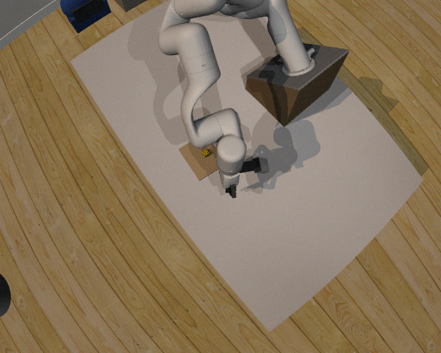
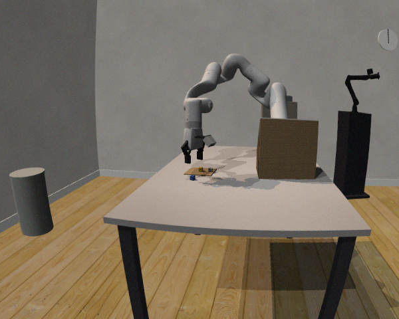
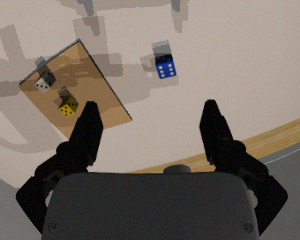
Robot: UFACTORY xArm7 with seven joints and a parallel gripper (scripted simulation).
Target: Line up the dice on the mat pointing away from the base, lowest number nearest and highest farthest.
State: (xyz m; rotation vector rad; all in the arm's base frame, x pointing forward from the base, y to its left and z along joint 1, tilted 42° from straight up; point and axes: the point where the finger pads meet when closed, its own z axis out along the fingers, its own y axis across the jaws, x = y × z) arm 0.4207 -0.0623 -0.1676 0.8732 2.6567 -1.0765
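A small brown mat [image 3: 73, 88] lies on the table; it also shows in the top view [image 1: 200, 161] and the side view [image 2: 199, 171]. A yellow die [image 3: 68, 106] [image 1: 205, 152] [image 2: 200, 169] and a white die [image 3: 44, 80] [image 2: 210, 169] sit on the mat. A blue die [image 3: 165, 67] [image 2: 192, 177] lies on the bare table beside the mat; the arm hides it in the top view. My gripper [image 3: 150, 113] [image 2: 192, 156] hangs open and empty well above the table, over the spot between the mat and the blue die.
The arm's base stands on a brown box [image 2: 286, 148] [image 1: 295, 85] to the right of the mat. The table's edge [image 3: 257, 147] runs some way from the blue die on the far side from the box. A grey cylinder [image 2: 30, 201] and a black stand [image 2: 352, 151] stand off the table.
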